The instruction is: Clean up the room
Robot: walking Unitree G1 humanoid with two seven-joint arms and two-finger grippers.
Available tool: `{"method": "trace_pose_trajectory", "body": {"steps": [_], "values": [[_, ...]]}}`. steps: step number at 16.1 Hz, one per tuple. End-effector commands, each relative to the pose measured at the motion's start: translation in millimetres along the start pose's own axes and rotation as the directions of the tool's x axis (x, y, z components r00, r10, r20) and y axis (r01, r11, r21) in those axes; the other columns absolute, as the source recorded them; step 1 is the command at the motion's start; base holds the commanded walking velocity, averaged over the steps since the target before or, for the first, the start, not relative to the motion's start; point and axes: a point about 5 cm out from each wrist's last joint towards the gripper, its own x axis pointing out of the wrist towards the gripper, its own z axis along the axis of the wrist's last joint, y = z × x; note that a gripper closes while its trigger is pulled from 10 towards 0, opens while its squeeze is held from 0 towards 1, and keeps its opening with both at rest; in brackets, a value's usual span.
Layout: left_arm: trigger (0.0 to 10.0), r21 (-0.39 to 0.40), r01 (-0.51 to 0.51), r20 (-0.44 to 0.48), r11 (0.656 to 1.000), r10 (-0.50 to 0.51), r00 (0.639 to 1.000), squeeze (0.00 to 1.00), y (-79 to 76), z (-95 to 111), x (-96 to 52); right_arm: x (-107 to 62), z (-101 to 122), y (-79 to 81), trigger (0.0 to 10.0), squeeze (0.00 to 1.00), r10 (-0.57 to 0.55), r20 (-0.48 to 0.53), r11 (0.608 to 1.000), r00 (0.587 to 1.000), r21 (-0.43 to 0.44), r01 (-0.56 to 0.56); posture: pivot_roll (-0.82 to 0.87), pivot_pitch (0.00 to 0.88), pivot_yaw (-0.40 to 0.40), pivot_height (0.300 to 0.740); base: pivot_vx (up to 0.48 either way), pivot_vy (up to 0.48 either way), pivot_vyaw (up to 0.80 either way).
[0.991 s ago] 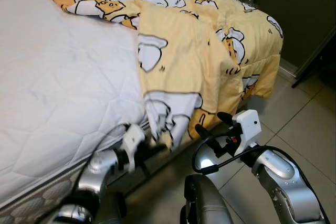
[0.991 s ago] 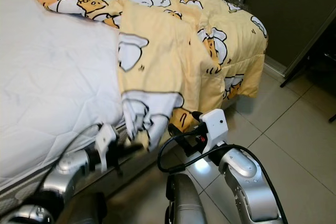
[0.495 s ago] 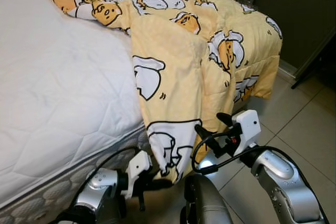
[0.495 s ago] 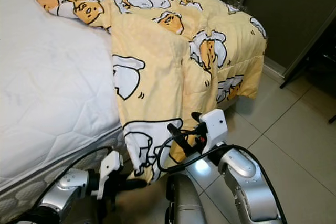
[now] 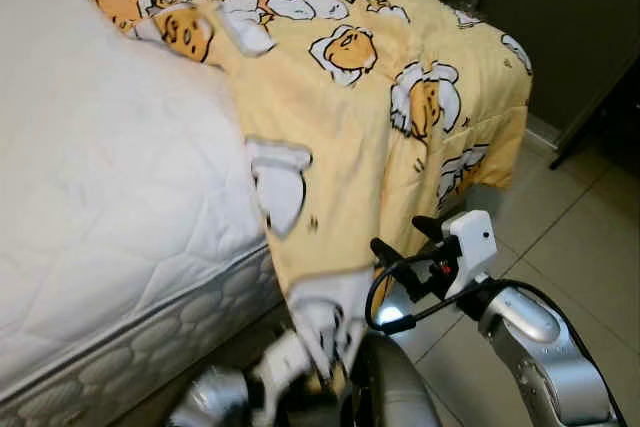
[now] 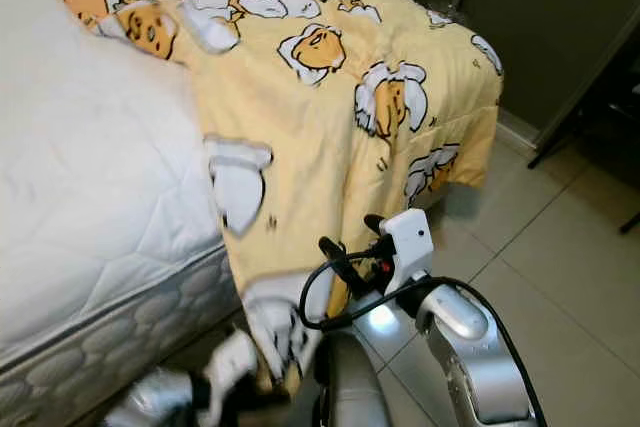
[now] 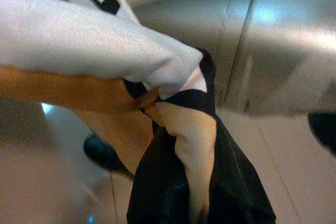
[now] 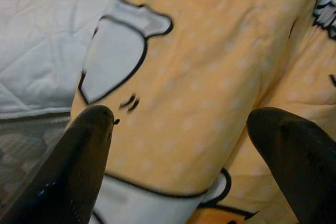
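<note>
Down low, the left gripper (image 7: 173, 103) pinched the yellow blanket's (image 5: 340, 137) corner to pull it; the right gripper (image 8: 181, 156) waited wide open, facing it.

Blanket (image 5: 340, 137): yellow-orange, printed with white and orange cartoon figures outlined in black.
Pose: spread over the far part of the bed (image 5: 90, 207), one long flap drawn diagonally off the near side and hanging down toward the floor (image 5: 580, 237).
Far corner: draped over the foot of the bed, falling down its end.
Lower tip: white and orange cloth, bunched and pinched inside the left hand (image 7: 173, 129), low beside the mattress edge.
Bed: white quilted mattress lay bare beside the flap.
</note>
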Motion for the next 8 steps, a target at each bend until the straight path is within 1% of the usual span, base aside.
{"method": "trace_pose_trajectory", "body": {"steps": [1,2,3,4,6,8], "values": [[0.0,-0.01,-0.035,-0.068,0.999,0.034,0.997,0.0,-4.7,-14,-0.9,-3.6,3,-1.9,10.0,0.0,-0.005,0.003,1.0,1.0,-0.008,0.005,-0.2,0.058,-0.069,0.652,0.0,0.0,0.0],[0.0,-0.024,-0.09,-0.09,0.996,0.087,0.992,0.0,-4.6,-19,-1.3,-3.5,1,-2.5,10.0,0.0,-0.015,-0.005,1.0,1.0,-0.008,0.015,-0.2,0.058,-0.069,0.662,0.0,0.0,0.0],[0.0,-0.029,-0.111,-0.095,0.993,0.108,0.99,0.0,-4.3,-20,-1.3,-3.5,1,-2.8,10.0,0.0,-0.016,-0.009,1.0,1.0,-0.009,0.016,-0.2,0.058,-0.07,0.667,0.0,0.0,0.0],[0.0,-0.041,-0.179,-0.133,0.983,0.172,0.976,0.0,-1.6,-25,-2.2,-3.4,0,-2.2,10.0,0.0,-0.011,-0.011,1.0,1.0,-0.006,0.011,-0.19,0.059,-0.071,0.667,0.0,0.0,0.0],[0.0,-0.053,-0.225,-0.142,0.973,0.216,0.966,0.0,0.0,-26,-2.7,-3.4,-1,-1.1,10.0,0.0,-0.003,-0.017,1.0,1.0,-0.002,0.003,-0.19,0.059,-0.07,0.667,0.0,0.0,0.0],[0.0,-0.044,-0.238,-0.141,0.97,0.23,0.963,0.0,0.7,-26,-2.9,-3.3,-2,0.0,10.0,0.0,0.003,-0.021,1.0,1.0,0.002,-0.003,-0.19,0.061,-0.07,0.667,0.0,0.0,0.0]]}}
